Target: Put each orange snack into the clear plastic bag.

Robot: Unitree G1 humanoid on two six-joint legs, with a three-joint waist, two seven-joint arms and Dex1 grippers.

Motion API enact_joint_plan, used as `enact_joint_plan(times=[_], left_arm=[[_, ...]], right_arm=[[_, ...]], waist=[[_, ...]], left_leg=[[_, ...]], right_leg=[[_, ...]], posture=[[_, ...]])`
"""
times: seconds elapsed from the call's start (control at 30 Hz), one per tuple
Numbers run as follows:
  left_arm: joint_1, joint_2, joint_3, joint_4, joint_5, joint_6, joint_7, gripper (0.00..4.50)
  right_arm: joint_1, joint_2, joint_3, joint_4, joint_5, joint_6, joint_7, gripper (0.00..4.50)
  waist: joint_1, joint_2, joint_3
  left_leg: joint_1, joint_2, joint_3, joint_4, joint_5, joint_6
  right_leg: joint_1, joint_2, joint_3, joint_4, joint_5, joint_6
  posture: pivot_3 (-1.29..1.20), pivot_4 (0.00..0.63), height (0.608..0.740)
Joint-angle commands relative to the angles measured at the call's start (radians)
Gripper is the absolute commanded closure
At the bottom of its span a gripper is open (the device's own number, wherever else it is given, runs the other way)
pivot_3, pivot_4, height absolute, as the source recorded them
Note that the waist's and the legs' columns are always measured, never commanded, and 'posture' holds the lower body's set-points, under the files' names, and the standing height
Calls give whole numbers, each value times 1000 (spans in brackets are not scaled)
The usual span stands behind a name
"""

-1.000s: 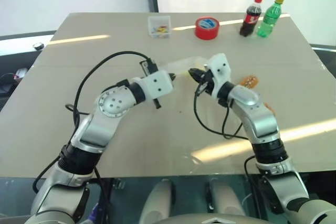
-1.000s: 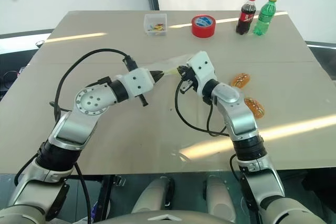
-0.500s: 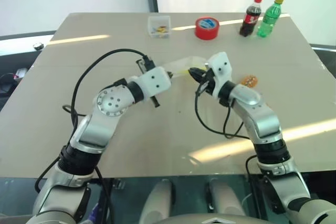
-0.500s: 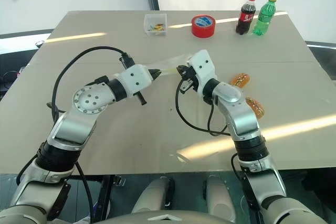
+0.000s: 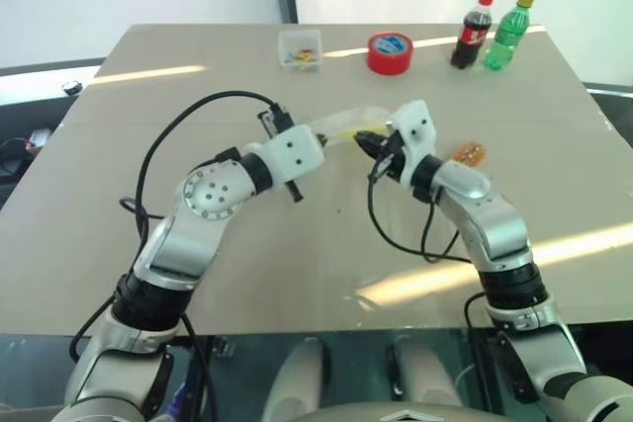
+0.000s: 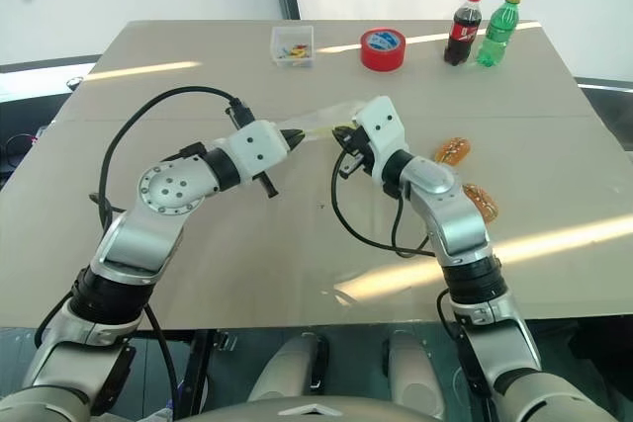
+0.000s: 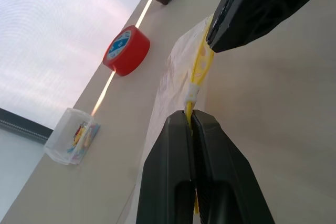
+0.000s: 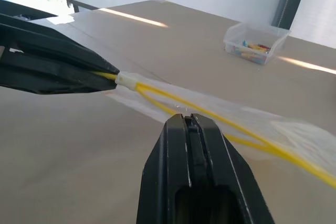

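Clear plastic bag (image 8: 220, 116) — no snack inside; small box (image 5: 300, 48) — coloured bits.

We see one orange snack (image 5: 470, 153) only in part, its near side hidden behind the right arm, and in the left eye view the second snack is covered by that arm. The clear plastic bag (image 8: 273, 129) runs off the edge of the right wrist view, so its far end is cut off. The coloured bits in the small clear box (image 5: 300, 49) are too small to tell apart.
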Motion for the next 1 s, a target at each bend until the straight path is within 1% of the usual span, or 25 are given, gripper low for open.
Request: enact_joint_plan(times=[0.03, 0.27, 0.33, 0.5, 0.6, 0.73, 0.8, 0.9, 1.0], left_arm=[[0, 4, 30, -59, 2, -11, -8, 4500], [24, 7, 21, -71, 4, -51, -23, 4500], [36, 11, 18, -72, 4, -69, -33, 4500], [53, 17, 18, -67, 1, -99, -56, 4500], [56, 17, 19, -63, -4, -123, -69, 4500], [69, 15, 25, -60, -14, -164, -81, 4500], [75, 17, 29, -59, -23, -197, -89, 4500], [80, 20, 36, -45, -16, -214, -85, 4500], [85, 21, 44, -24, -10, -233, -76, 4500]], right_arm=[[-22, 5, -4, 1, 5, -33, 1, 4473], [-32, 13, -17, 19, 22, -31, 3, 4473], [-34, 33, -34, 23, 45, -20, -4, 4473], [-38, 114, -109, 21, 162, 61, -30, 4473], [-36, 133, -122, 40, 177, 72, -48, 4473], [-29, 130, -86, 80, 131, 29, -62, 4473], [-33, 98, -37, 114, 42, -59, -74, 4473], [-46, 1, 76, 196, -145, -235, -87, 4473], [-57, -49, 121, 254, -248, -383, -115, 4473]], waist=[[0, 0, 0], [0, 0, 0], [0, 0, 0], [0, 0, 0], [0, 0, 0], [0, 0, 0], [0, 0, 0], [0, 0, 0], [0, 0, 0]], left_leg=[[0, 0, 0, 0, 0, 0], [0, 0, 0, 0, 0, 0], [0, 0, 0, 0, 0, 0], [0, 1, 0, 0, 0, 0], [0, 1, 0, 0, 0, 0], [0, 0, 0, 0, 0, 0], [0, 0, 0, 0, 0, 0], [0, 0, 0, 0, 0, 0], [0, -1, 0, 0, 0, 0]], right_leg=[[0, 0, 0, 0, 0, 0], [0, 0, 0, 0, 0, 0], [0, 0, 0, 0, 0, 0], [0, 0, 0, 0, 0, 0], [0, 0, 0, 0, 0, 0], [0, 0, 0, 0, 0, 0], [0, 0, 0, 0, 0, 0], [0, 0, 0, 0, 0, 0], [0, 0, 0, 0, 0, 0]], posture=[[0, 150, 740], [0, 150, 740], [0, 150, 740], [0, 150, 740], [0, 150, 740], [0, 150, 740], [0, 150, 740], [0, 150, 740], [0, 150, 740]])
